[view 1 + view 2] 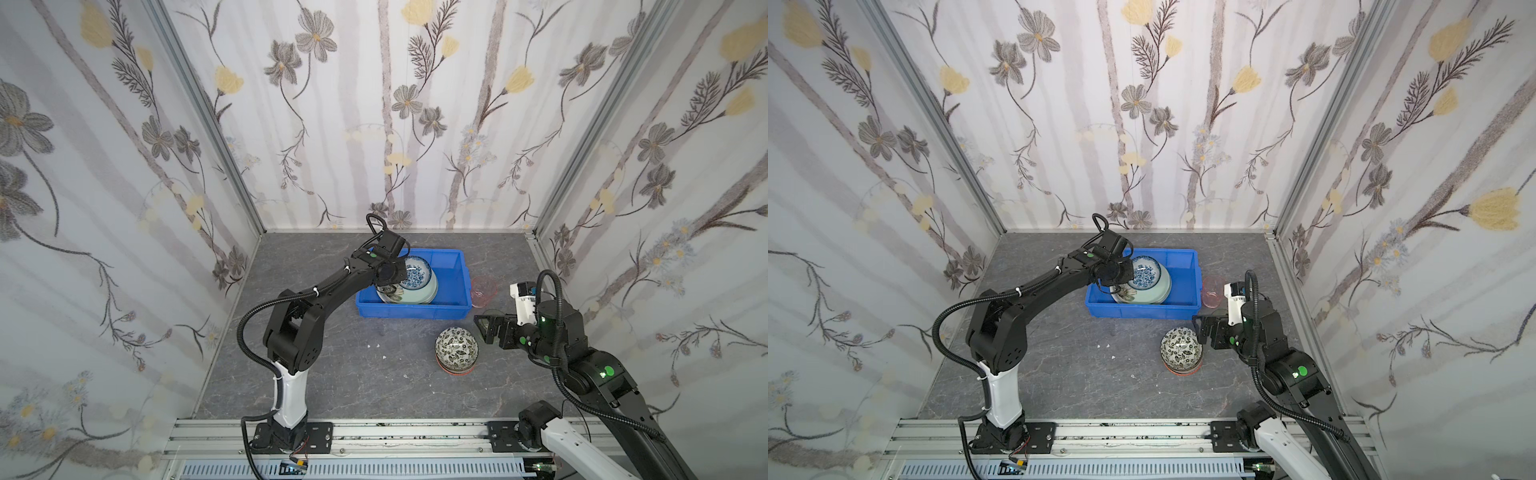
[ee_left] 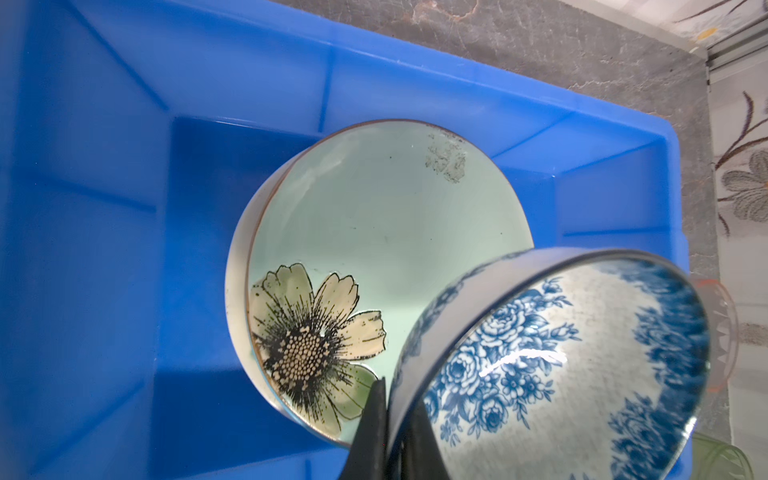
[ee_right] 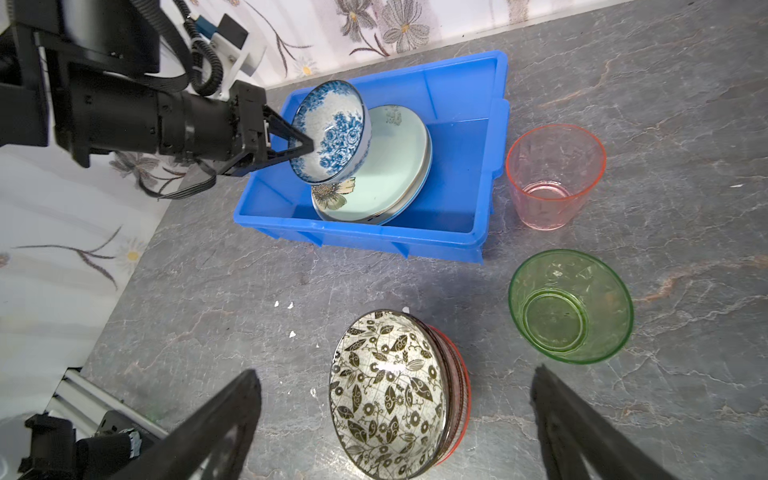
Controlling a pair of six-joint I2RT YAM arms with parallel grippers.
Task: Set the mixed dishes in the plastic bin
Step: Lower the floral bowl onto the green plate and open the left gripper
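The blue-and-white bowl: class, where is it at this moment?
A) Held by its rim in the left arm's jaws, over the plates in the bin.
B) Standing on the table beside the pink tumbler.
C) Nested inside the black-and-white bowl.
A: the left arm's jaws pinch the rim of the blue-and-white bowl, which is tilted over the mint green plate inside the blue bin.

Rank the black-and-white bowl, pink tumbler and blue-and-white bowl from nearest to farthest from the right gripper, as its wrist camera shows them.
1. Black-and-white bowl, just ahead of the open right gripper.
2. Pink tumbler, on the table beside the bin.
3. Blue-and-white bowl, over the bin, pinched by the left gripper.
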